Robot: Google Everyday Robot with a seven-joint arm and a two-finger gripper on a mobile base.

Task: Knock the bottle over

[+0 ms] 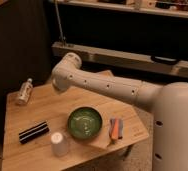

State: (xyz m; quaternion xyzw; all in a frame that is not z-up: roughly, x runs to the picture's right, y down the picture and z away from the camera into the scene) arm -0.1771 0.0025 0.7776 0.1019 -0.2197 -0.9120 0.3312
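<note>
The bottle [23, 92], small and clear with a white cap and pale label, lies tipped over at the far left edge of the wooden table [17, 157], its cap pointing toward the back. My white arm [102, 87] reaches from the right over the table's back half, and its rounded joint [65, 70] sits to the right of the bottle, apart from it. My gripper is hidden behind that joint and does not show.
A green bowl [85, 122] sits mid-table. A white cup [60, 144] stands near the front edge. A black striped block [33, 132] lies front left. An orange and blue item [116, 128] lies at the right. Dark shelving stands behind.
</note>
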